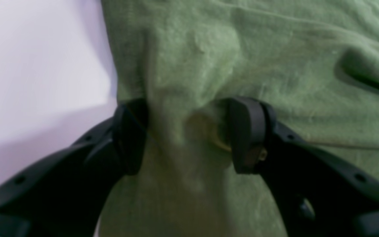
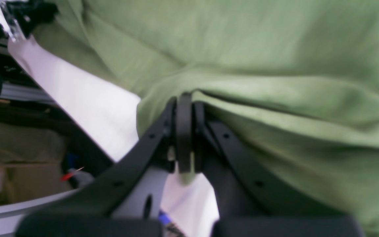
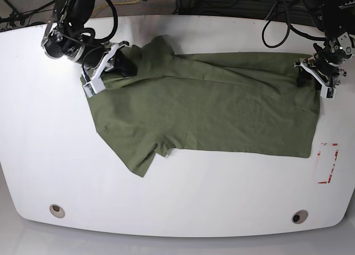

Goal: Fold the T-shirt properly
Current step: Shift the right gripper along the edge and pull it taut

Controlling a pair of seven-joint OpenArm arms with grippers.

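Right gripper (image 2: 184,131) pinches T-shirt (image 3: 222,111); left gripper (image 1: 186,135) straddles cloth.

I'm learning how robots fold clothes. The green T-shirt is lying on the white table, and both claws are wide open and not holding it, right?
Not quite. The right claw is shut on the T-shirt, pinching its edge; the right wrist view shows the jaws pressed together with cloth caught between them. The left claw stands apart with bunched cloth between its fingers. The shirt does lie on the white table.
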